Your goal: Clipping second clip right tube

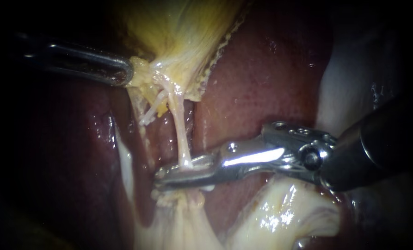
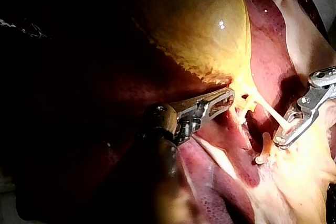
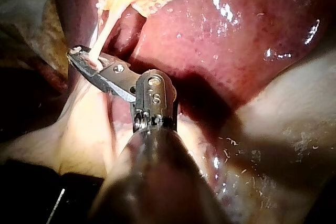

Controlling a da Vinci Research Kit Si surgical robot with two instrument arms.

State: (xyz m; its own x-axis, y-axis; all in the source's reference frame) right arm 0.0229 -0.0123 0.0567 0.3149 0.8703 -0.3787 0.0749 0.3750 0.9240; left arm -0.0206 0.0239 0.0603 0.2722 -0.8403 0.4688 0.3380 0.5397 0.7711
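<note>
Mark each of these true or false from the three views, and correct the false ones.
1. The right tool has its jaws closed on a tube. True.
2. The left tool comes in from the right of the endoscope view. False: its shaft comes in from the left.
3. The left tool grips the gallbladder at its narrow end, where the tube begins. True.
4. The two tools touch each other. False: they are apart, with the tube running straight between them.
5. The liver is hidden in the endoscope view. False: its dark red surface shows behind the tube and above the right tool.
</note>
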